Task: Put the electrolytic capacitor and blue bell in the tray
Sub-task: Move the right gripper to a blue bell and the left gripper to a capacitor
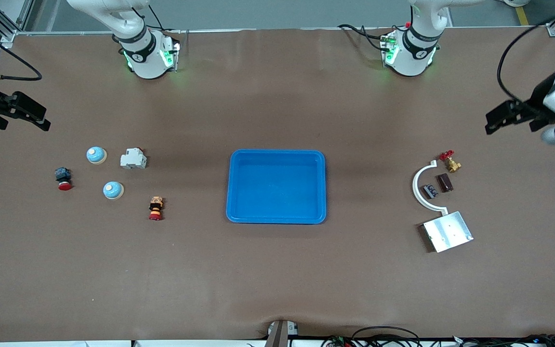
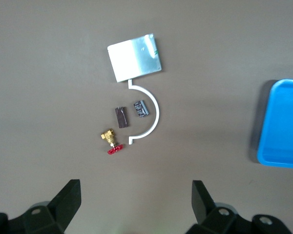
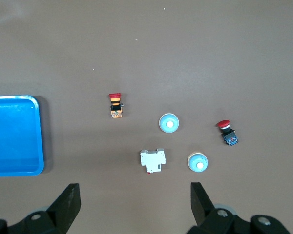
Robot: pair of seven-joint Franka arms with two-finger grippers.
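Note:
The bright-blue tray (image 1: 277,153) lies empty mid-table; it also shows in the left wrist view (image 2: 283,126) and the right wrist view (image 3: 14,136). Two blue bells (image 1: 96,154) (image 1: 113,190) stand toward the right arm's end, and both show in the right wrist view (image 3: 169,123) (image 3: 198,162). A small dark striped electrolytic capacitor (image 1: 431,191) (image 2: 140,108) lies inside a white curved bracket (image 1: 421,189) toward the left arm's end. My left gripper (image 1: 499,118) (image 2: 136,200) hangs open and empty, high over that end. My right gripper (image 1: 29,114) (image 3: 135,202) hangs open and empty, high over its end.
Near the bells are a white breaker (image 1: 133,158), a red push button (image 1: 63,179) and an orange-and-red stop button (image 1: 156,207). By the capacitor are a brown block (image 1: 445,182), a brass valve with a red handle (image 1: 450,161) and a silver plate (image 1: 447,231).

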